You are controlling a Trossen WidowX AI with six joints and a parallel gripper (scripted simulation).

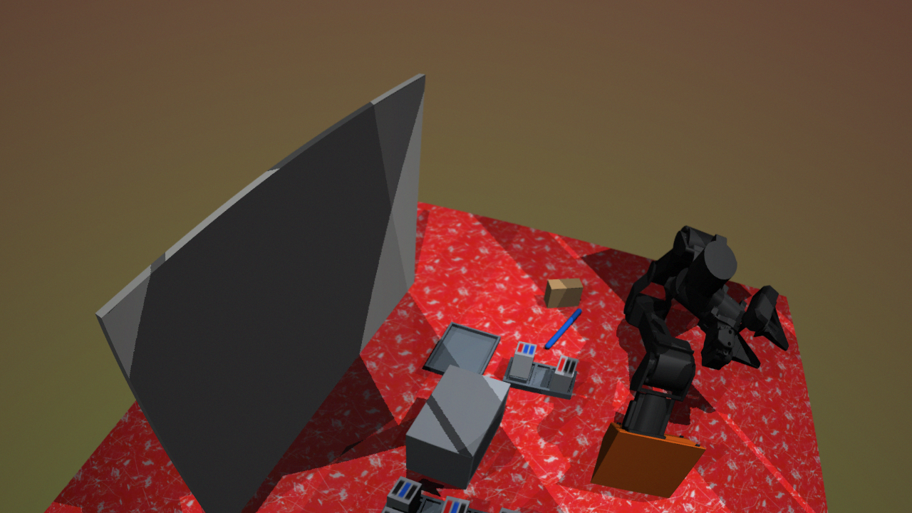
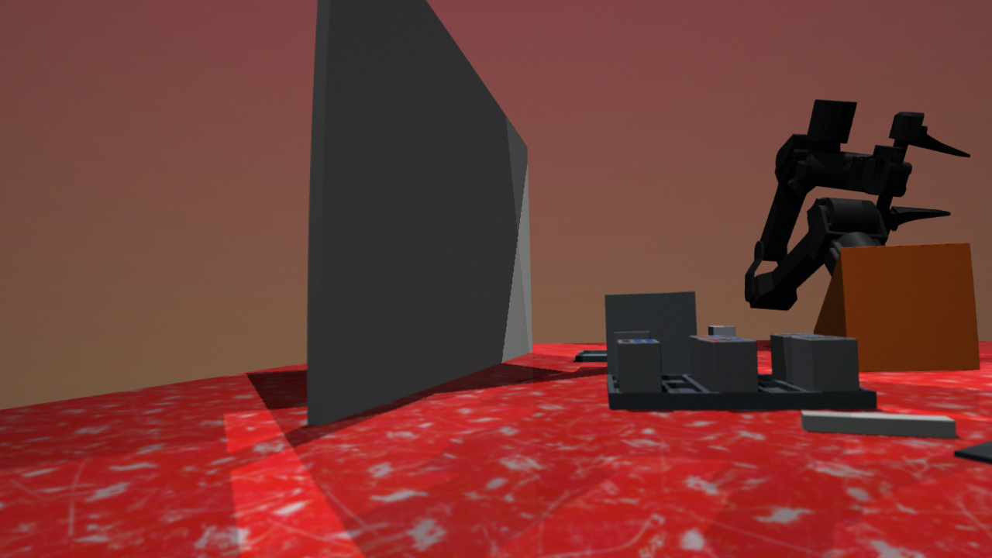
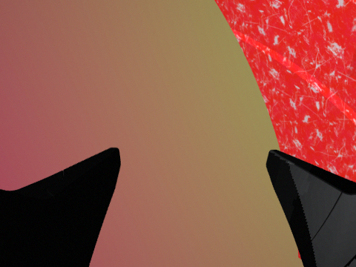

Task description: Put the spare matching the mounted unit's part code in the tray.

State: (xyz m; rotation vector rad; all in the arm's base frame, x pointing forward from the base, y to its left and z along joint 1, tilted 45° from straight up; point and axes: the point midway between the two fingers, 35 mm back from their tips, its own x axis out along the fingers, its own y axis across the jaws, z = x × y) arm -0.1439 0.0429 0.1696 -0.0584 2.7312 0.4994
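Though wide open with nothing between its fingertips, the gripper (image 1: 772, 357) (image 2: 959, 184) (image 3: 197, 157), all part codes unreadable.

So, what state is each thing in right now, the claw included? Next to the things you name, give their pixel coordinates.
gripper (image 1: 771, 358) (image 2: 959, 184) (image 3: 197, 157): open, nothing between the fingers
flat tray (image 1: 476, 328) (image 2: 589, 356): nothing visible in it
small rack (image 1: 541, 388): two blocks, empty middle slot
long rack (image 1: 433, 505) (image 2: 735, 400): partly filled
tall panel (image 1: 267, 268) (image 2: 409, 208): upright
blue rod (image 1: 563, 329): lying flat
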